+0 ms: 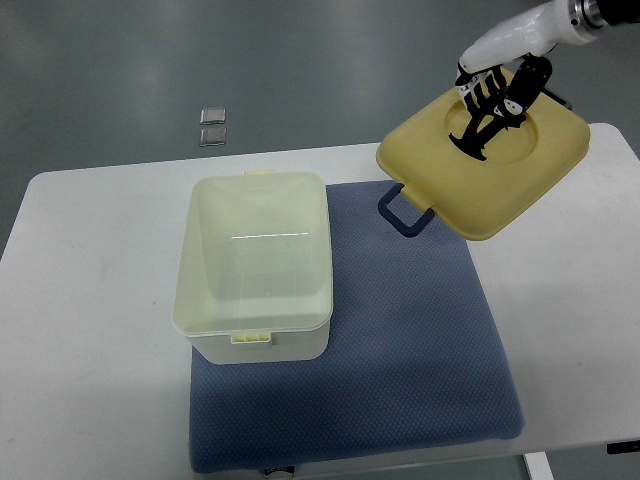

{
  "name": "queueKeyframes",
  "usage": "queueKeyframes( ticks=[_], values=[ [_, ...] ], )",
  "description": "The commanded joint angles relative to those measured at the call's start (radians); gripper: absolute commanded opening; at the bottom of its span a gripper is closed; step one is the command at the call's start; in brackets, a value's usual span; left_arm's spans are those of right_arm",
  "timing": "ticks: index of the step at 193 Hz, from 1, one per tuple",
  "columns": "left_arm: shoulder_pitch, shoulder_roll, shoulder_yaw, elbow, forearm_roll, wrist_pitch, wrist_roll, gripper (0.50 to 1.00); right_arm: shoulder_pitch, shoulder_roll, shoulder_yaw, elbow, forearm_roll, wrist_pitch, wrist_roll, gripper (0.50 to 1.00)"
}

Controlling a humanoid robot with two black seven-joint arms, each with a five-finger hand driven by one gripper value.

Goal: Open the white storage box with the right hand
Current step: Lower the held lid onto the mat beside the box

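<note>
Top view shows the white storage box (253, 265) standing open on the left part of a blue mat (400, 340), its interior bare and pale, with small latch tabs at its near and far rims. It sits upright, its near end reaching the mat's left front area, so the body has a soft, non-slip footing while the cover comes away.

Well apart from it, up and to the right, the yellow lid (487, 160) is held tilted, its dark blue handle (405, 212) hanging at the lower left corner over the mat's far edge. The right hand (492, 98) comes in from the upper right and its dark fingers (478, 118) are curled onto the lid's recessed top, gripping it; exactly where they catch the recess is hard to make out from this angle. Held out to the side like this, the lid leaves the box mouth free and is likely on its way to being set down on the white table (90, 300) or mat to the right.

Judging by this, the opening itself looks done and only the lid's placing is left. No left arm shows. Two small clear packets (212, 126) lie on the floor beyond the table.
</note>
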Motion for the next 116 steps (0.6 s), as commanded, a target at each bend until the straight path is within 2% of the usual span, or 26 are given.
queueKeyframes(
  ticks=[1,36,63,116],
  values=[
    [0.0,0.0,0.0,0.0,0.0,0.0,0.0,1.0,-0.046,0.008,-0.006,-0.008,-0.018,-0.018,0.0,0.5],
    [0.0,0.0,0.0,0.002,0.0,0.0,0.0,1.0,-0.113,0.014,-0.003,-0.009,-0.018,-0.065,0.0,0.5],
    [0.0,0.0,0.0,0.0,0.0,0.0,0.0,1.0,-0.17,0.088,-0.004,-0.032,-0.018,-0.115,0.0,0.5],
    [0.0,0.0,-0.002,0.002,0.0,0.002,0.0,1.0,-0.235,0.157,0.005,-0.092,-0.018,-0.165,0.0,0.5]
  ],
)
